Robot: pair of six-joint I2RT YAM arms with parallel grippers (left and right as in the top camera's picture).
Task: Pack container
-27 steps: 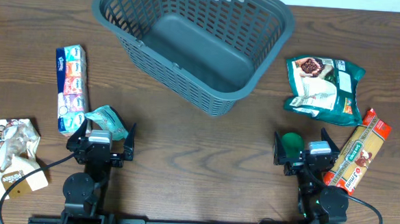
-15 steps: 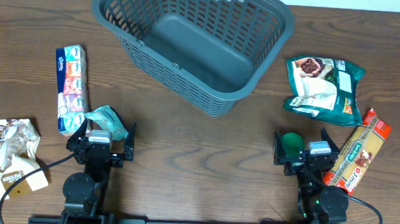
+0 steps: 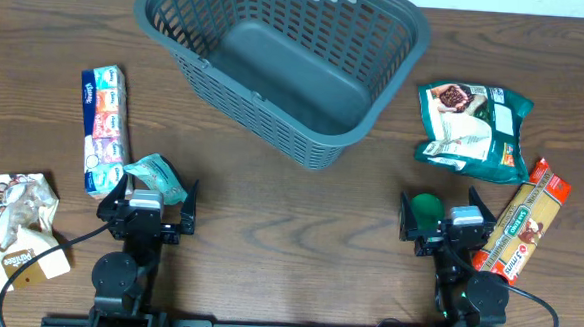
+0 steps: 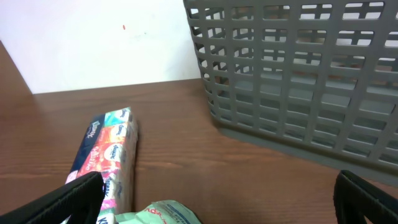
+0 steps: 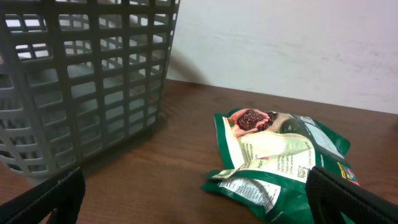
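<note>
The container, a large dark grey lattice basket [image 3: 277, 63], stands empty at the back middle of the table; it also shows in the left wrist view [image 4: 298, 74] and the right wrist view [image 5: 81, 81]. My left gripper [image 3: 147, 211] rests open near the front left, with a small teal packet [image 3: 157, 176] just beyond it, its edge showing in the left wrist view [image 4: 165, 213]. My right gripper [image 3: 447, 230] rests open near the front right, with a small green object [image 3: 427, 205] beside it. Both grippers are empty.
A tissue multipack [image 3: 105, 129] lies left of the basket, also in the left wrist view [image 4: 106, 158]. A beige snack bag [image 3: 23, 232] lies far left. A green coffee bag [image 3: 474, 131] lies right, also in the right wrist view [image 5: 280, 162]. An orange spaghetti pack [image 3: 522, 221] lies beside my right arm.
</note>
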